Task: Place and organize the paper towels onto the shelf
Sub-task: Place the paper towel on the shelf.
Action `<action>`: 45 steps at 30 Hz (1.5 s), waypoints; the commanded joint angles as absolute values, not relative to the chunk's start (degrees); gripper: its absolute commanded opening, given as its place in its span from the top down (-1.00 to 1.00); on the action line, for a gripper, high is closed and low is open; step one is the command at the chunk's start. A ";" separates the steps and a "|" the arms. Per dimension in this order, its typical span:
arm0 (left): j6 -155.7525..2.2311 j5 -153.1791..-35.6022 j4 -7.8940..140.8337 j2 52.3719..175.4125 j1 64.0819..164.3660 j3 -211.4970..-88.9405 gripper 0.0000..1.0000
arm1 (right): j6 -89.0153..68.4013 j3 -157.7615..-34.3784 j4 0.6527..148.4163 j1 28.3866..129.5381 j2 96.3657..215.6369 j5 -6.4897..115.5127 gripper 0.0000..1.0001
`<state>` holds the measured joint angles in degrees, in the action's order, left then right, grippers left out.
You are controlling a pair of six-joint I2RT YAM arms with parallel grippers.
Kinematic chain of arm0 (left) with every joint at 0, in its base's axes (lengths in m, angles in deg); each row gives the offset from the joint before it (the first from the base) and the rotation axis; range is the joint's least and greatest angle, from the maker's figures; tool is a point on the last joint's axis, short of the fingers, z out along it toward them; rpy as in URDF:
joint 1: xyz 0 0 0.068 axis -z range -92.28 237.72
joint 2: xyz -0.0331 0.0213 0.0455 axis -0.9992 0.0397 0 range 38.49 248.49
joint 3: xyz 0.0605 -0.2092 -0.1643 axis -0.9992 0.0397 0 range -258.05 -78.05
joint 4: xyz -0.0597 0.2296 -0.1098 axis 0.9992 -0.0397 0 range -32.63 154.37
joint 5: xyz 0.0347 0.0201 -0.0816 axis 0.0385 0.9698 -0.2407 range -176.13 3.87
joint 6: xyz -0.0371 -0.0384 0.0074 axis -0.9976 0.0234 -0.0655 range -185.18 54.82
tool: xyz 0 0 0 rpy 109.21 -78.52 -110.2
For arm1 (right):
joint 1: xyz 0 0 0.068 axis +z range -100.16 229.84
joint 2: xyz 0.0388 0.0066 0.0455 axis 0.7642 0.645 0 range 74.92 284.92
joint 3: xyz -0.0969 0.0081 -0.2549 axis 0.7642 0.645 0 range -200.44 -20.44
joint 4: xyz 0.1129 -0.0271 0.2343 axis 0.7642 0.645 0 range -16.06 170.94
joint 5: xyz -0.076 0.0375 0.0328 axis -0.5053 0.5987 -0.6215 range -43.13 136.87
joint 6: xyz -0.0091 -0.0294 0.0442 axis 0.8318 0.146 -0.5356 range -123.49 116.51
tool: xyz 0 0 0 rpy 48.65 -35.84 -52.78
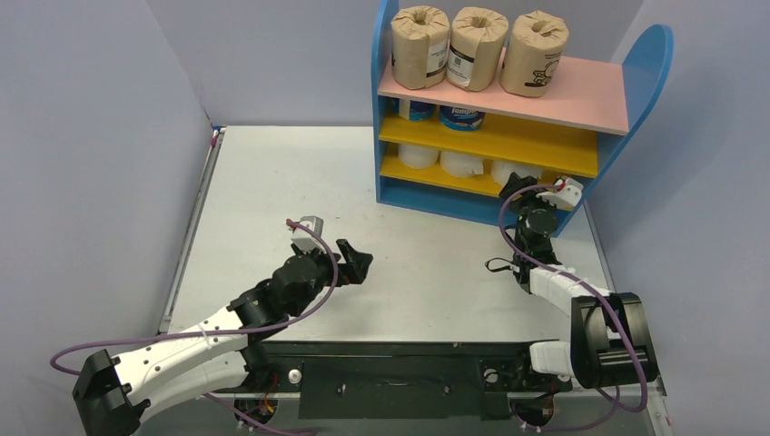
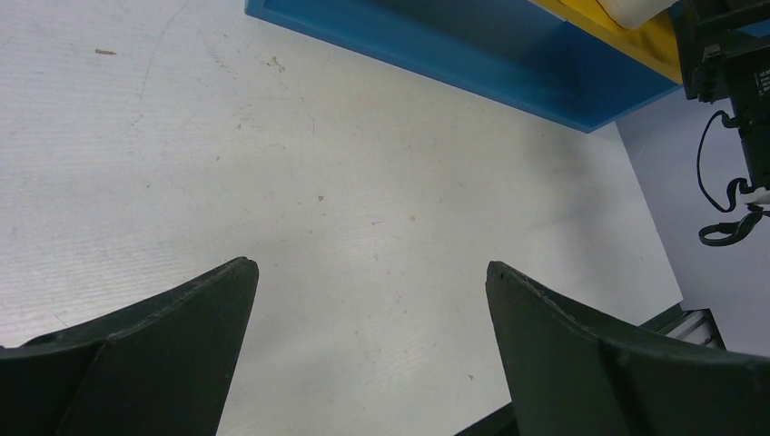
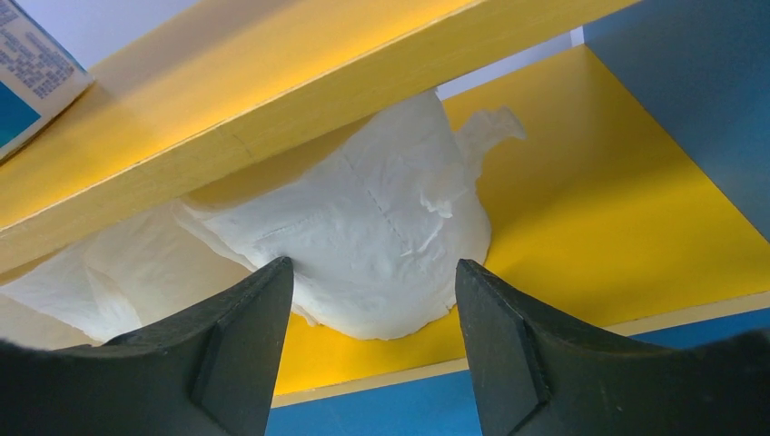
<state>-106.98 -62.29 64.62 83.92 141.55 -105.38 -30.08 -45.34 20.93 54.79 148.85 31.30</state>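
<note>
Facing the shelf (image 1: 590, 98), right gripper (image 3: 372, 265) jaws open, empty, before a white paper towel roll (image 3: 381, 218); left gripper (image 2: 370, 265) jaws wide open, empty.

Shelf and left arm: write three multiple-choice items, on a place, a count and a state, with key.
1. The brown-wrapped rolls stand on: A) the pink top board B) the table C) the lowest yellow board.
2. Brown-wrapped rolls in view: A) two B) three C) five.
3. The left end effector is: A) shut on a roll B) open and empty C) shut on nothing.
Key: 1 A, all stand upright on the pink board; 2 B, three side by side; 3 B, its fingers stand wide apart with nothing between.
</note>
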 commanded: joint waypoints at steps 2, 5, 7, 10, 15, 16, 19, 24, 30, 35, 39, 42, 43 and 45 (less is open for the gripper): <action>-106.28 -61.51 67.33 83.99 141.21 -105.29 -0.93 | -29.57 -47.55 18.63 55.82 148.73 33.10 -0.22; -106.32 -61.66 67.46 84.18 141.21 -105.22 -0.93 | -29.38 -47.11 19.11 55.98 147.47 32.86 -0.22; -106.25 -61.83 67.57 84.28 141.17 -105.21 -0.93 | -29.17 -46.59 19.64 55.94 146.17 32.30 -0.22; -106.17 -62.18 67.63 84.36 141.18 -105.25 -0.93 | -29.82 -44.91 20.19 55.57 143.26 30.08 -0.22; -106.23 -62.72 67.95 84.34 141.16 -105.03 -0.93 | -31.45 -44.16 21.52 53.71 140.20 27.64 -0.23; -106.27 -62.92 68.00 84.40 141.16 -105.03 -0.93 | -31.49 -44.63 21.70 53.53 140.39 27.93 -0.24; -106.18 -63.22 67.85 84.45 141.16 -105.11 -0.93 | -31.51 -45.52 22.04 52.93 141.82 28.15 -0.25; -106.17 -63.20 67.49 83.89 141.16 -105.09 -0.93 | -30.95 -46.71 20.50 51.98 145.59 29.11 -0.25; -106.42 -63.21 67.34 83.76 141.17 -104.94 -0.93 | -29.88 -48.90 18.58 52.02 149.90 30.42 -0.25; -106.52 -62.80 67.27 83.66 141.16 -104.94 -0.93 | -29.57 -51.00 18.42 51.99 152.21 31.89 -0.25; -106.64 -62.67 67.31 83.84 141.17 -104.82 -0.93 | -29.35 -51.69 18.44 52.37 153.03 32.86 -0.24; -106.67 -62.73 67.54 84.02 141.16 -104.92 -0.93 | -28.85 -51.65 18.50 53.30 153.14 32.98 -0.23; -106.67 -62.79 67.54 84.21 141.18 -104.98 -0.93 | -28.69 -51.60 18.48 53.76 153.10 32.94 -0.23; -106.67 -62.95 67.68 84.53 141.16 -105.07 -0.93 | -28.55 -51.49 18.58 54.39 153.10 32.71 -0.23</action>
<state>-106.74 -62.60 64.64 84.37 141.55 -104.81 -29.53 -49.49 22.02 53.06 152.83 31.43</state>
